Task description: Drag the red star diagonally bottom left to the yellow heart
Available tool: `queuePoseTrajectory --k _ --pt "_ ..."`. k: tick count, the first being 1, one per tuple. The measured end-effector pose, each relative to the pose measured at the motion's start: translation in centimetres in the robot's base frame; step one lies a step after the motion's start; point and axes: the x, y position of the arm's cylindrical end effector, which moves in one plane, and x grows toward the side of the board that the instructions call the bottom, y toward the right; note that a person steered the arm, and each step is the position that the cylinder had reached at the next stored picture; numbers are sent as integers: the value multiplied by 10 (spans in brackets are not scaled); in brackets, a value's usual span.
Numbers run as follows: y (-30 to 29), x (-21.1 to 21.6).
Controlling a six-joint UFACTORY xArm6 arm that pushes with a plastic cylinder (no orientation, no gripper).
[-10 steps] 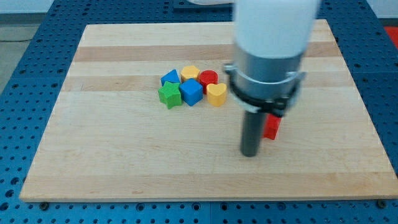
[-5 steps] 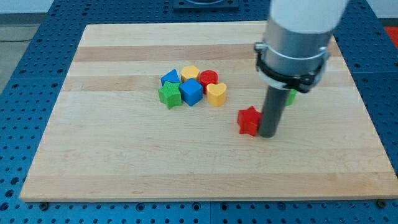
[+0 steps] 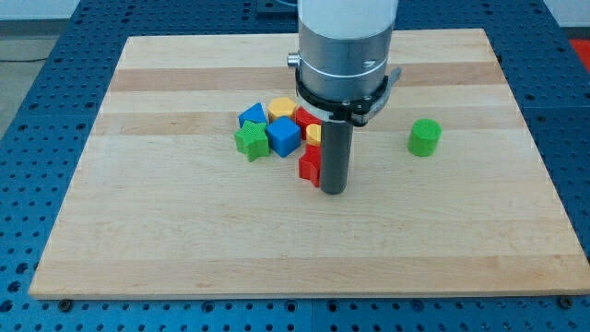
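The red star (image 3: 309, 167) lies on the wooden board just below the yellow heart (image 3: 313, 136), touching or nearly touching it; both are partly hidden behind my rod. My tip (image 3: 333, 191) rests on the board against the red star's right side. The heart belongs to a cluster at the view's centre left.
The cluster also holds a green star (image 3: 250, 140), a blue cube (image 3: 284, 136), a blue triangle-like block (image 3: 252, 115), a yellow block (image 3: 282, 108) and a red cylinder (image 3: 305, 117). A green cylinder (image 3: 425, 136) stands alone at the view's right.
My tip has swept from the view's right to the left, pushing the red star left and up to just below the yellow heart. The green cylinder is now uncovered.
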Motion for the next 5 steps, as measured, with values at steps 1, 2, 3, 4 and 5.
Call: queuePoseTrajectory --k 1,2,3,4,5 --pt "36 0" --pt "41 -10" --pt "25 -18" --pt "10 -18" --pt "-11 -18"
